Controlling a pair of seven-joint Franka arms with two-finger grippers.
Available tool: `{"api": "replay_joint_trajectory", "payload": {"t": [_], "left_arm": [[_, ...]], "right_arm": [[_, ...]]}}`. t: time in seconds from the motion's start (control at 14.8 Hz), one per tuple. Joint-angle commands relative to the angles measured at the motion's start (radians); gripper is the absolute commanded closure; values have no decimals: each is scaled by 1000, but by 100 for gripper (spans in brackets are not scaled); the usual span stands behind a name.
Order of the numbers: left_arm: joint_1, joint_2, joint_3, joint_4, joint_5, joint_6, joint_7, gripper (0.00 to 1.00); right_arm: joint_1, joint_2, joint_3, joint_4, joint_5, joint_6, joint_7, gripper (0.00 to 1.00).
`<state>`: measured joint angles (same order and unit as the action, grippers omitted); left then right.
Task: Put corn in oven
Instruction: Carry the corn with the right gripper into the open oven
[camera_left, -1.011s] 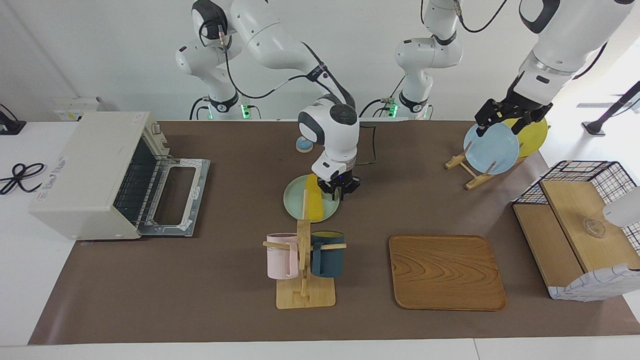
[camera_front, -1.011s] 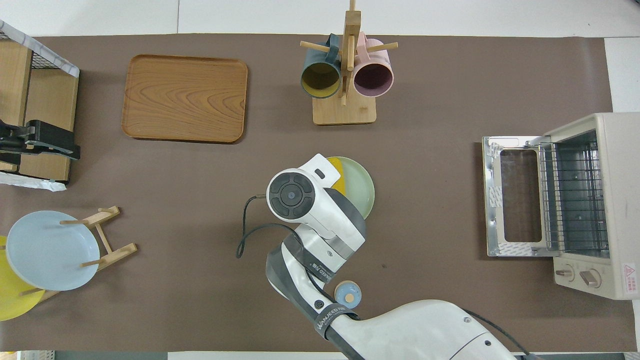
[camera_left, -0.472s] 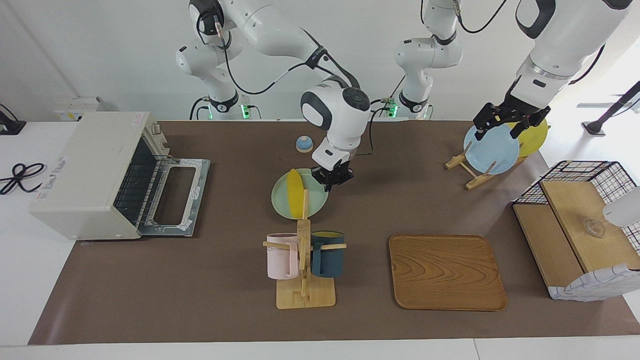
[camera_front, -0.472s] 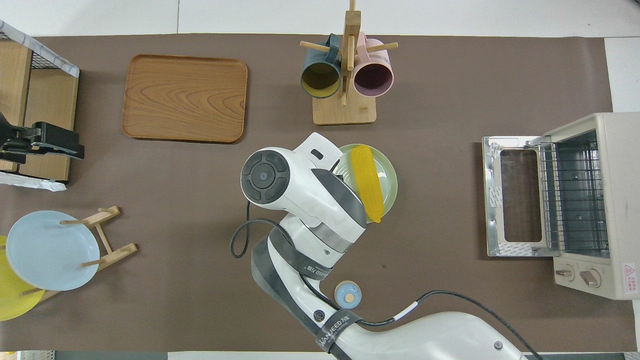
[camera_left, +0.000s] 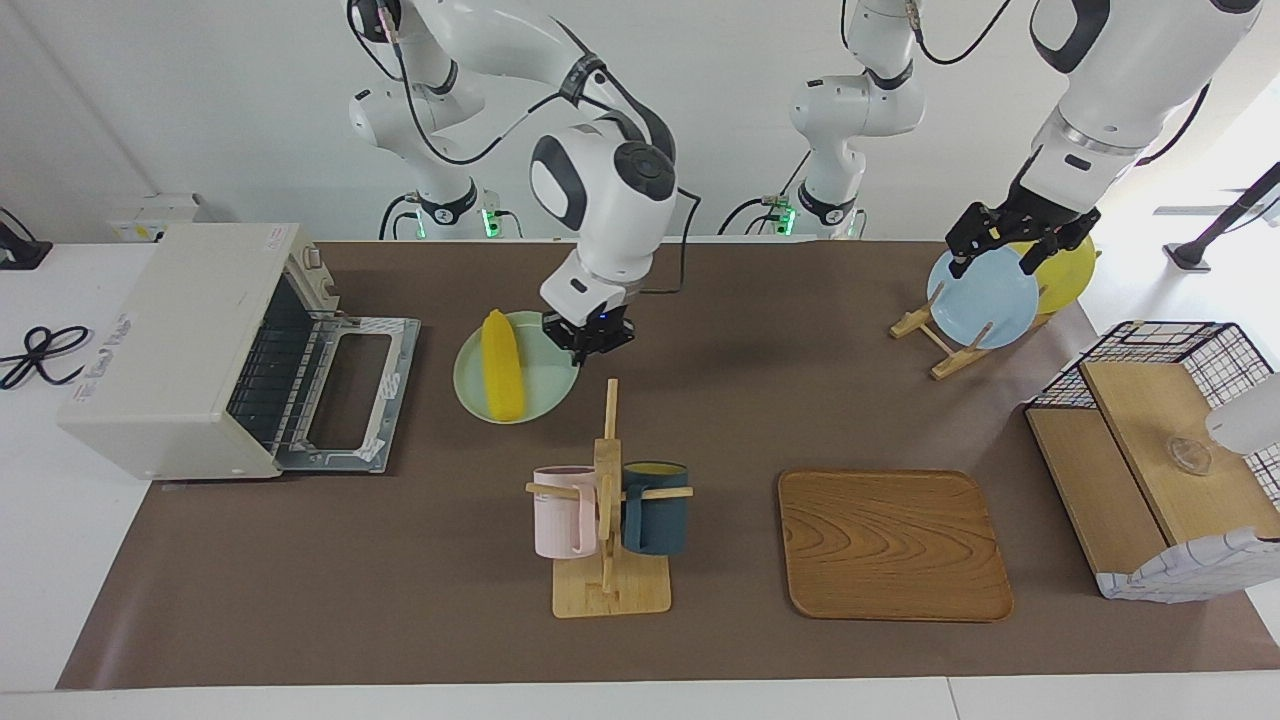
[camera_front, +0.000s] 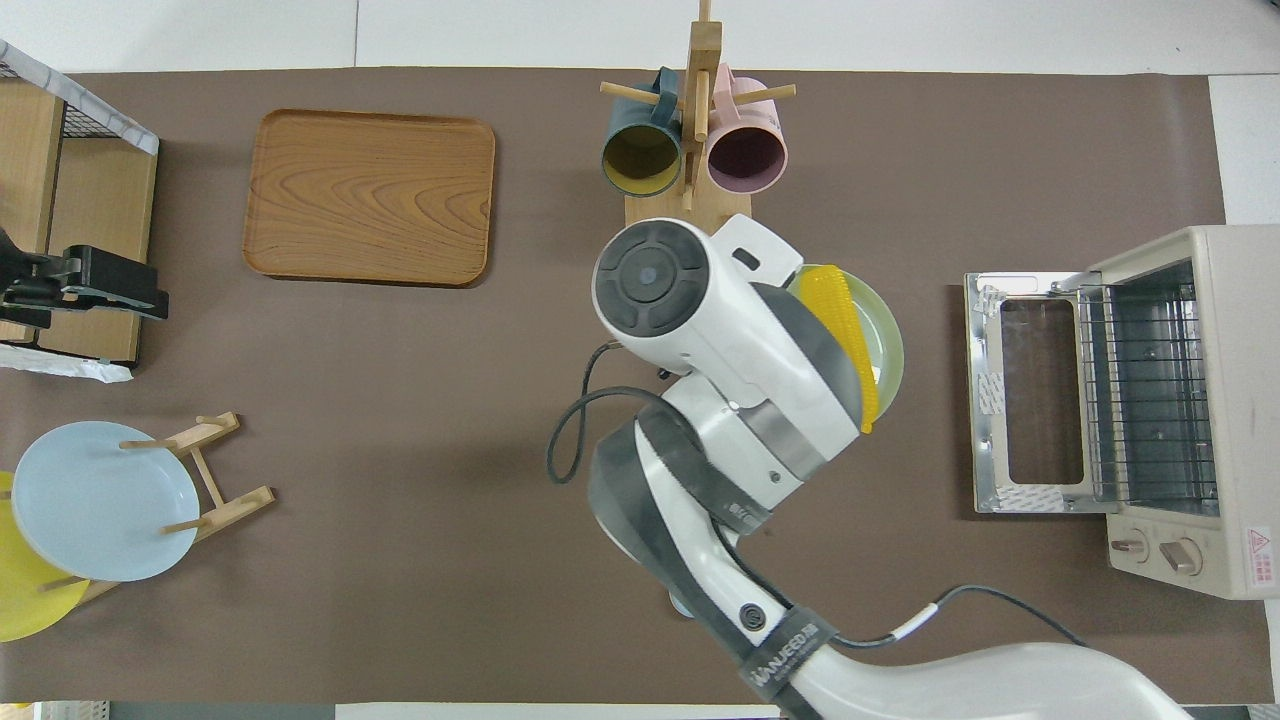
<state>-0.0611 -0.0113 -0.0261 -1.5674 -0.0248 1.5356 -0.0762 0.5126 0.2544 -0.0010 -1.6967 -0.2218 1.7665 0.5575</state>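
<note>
Currently: corn (camera_left: 502, 365) lies on the green plate (camera_left: 548, 390), left of centre in the facing view, just beside the oven's (camera_left: 190, 350) dropped door.
Right gripper (camera_left: 590, 335) is clamped on the plate's rim at the edge toward the left arm's end. Corn rests lengthwise, untouched by the fingers. Oven stands open at mid-left of frame, rack visible. Left gripper (camera_left: 1010, 235) waits over the blue plate (camera_left: 985, 300), upper right; its fingers are wide apart.

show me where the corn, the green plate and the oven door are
corn (camera_left: 502, 366), facing view, middle of the cob.
green plate (camera_left: 550, 392), facing view, bare part beside the cob.
oven door (camera_left: 400, 380), facing view, metal frame of the dropped-open door.
</note>
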Motion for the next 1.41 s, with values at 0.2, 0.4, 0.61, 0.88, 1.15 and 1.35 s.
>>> {"api": "replay_joint_trajectory", "payload": {"t": [0.2, 0.4, 0.61, 0.88, 1.15, 1.35], "left_arm": [[10, -30, -6, -37, 6, 14, 6, 0], [10, -30, -6, -37, 6, 14, 6, 0], [10, -30, -6, -37, 6, 14, 6, 0], [10, -30, -6, -37, 6, 14, 6, 0], [10, -30, -6, -37, 6, 14, 6, 0], [10, -30, -6, -37, 6, 14, 6, 0]], "right_arm": [[-190, -153, 10, -233, -10, 24, -110, 100], [-307, -167, 10, -258, -14, 28, -209, 100], [-413, -168, 10, -262, -14, 36, -321, 100], [-502, -190, 12, -336, -8, 83, -412, 100], [-560, -208, 10, -406, -8, 174, -496, 100], [-601, -207, 10, -411, -8, 211, -563, 100]]}}
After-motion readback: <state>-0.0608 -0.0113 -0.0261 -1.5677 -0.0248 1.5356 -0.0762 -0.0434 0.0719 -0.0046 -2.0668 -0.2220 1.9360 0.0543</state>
